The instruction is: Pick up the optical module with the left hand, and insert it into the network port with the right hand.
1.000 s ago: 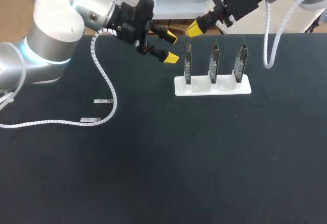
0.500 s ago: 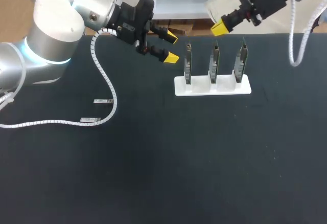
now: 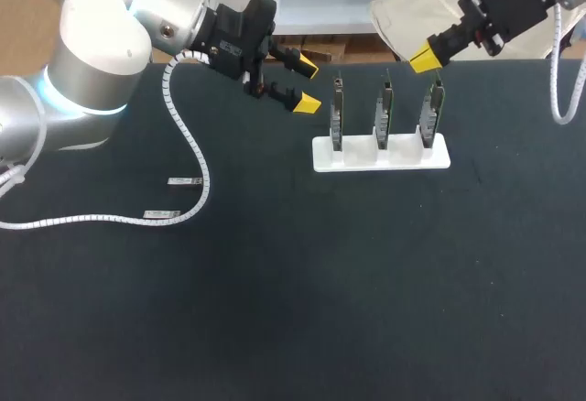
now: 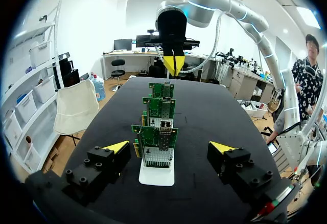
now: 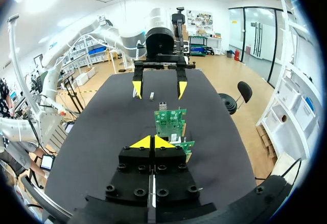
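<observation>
Your left gripper (image 3: 309,85): yellow-tipped fingers were spread with nothing between them, held above the black table (image 3: 293,309) just beside the white plastic rack (image 3: 380,156). Your right gripper (image 3: 423,57): tips were pressed together, empty, above the rack's far-right board. Three upright green circuit boards (image 3: 385,108) with metal network ports (image 4: 157,157) stood in a row in that rack. Two small silvery optical modules (image 3: 186,181) lay flat on the table by the white coiled cable (image 3: 188,135), well apart from both grippers.
</observation>
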